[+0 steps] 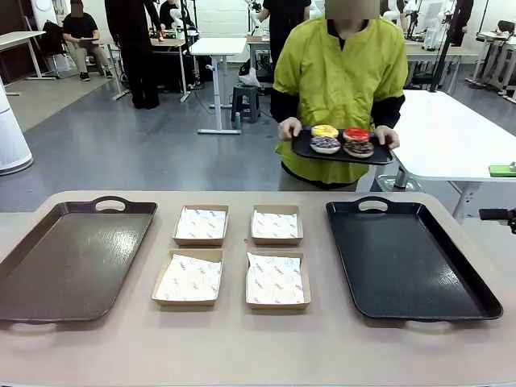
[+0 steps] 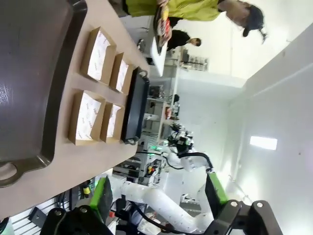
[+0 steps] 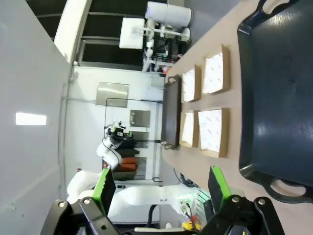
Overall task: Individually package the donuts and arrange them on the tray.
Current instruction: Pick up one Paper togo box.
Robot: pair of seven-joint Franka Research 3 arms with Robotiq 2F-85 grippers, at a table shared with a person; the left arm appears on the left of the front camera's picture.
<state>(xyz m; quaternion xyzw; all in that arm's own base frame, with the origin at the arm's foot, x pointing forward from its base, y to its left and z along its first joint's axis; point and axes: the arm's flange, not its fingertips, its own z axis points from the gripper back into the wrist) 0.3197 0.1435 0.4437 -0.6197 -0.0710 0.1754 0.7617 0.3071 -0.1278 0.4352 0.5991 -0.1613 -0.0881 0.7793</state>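
Note:
Beyond the table's far edge a person holds a small black serving tray (image 1: 379, 156) with both hands. On it lie the donuts: yellow-iced (image 1: 325, 131), red-iced (image 1: 356, 134), sprinkled chocolate (image 1: 325, 145) and dark chocolate (image 1: 359, 149). In the left wrist view the donuts (image 2: 164, 22) show small at the top. My left gripper (image 2: 157, 193) is open and holds nothing, off the table's left end. My right gripper (image 3: 161, 185) is also open and holds nothing, off the right end. A large black tray (image 1: 407, 262) lies at the table's right.
Four shallow paper-lined cardboard boxes (image 1: 188, 278) sit in a two-by-two block at the table's middle. A large brown tray (image 1: 68, 258) lies at the left. A white table (image 1: 451, 137) stands behind the person at the right.

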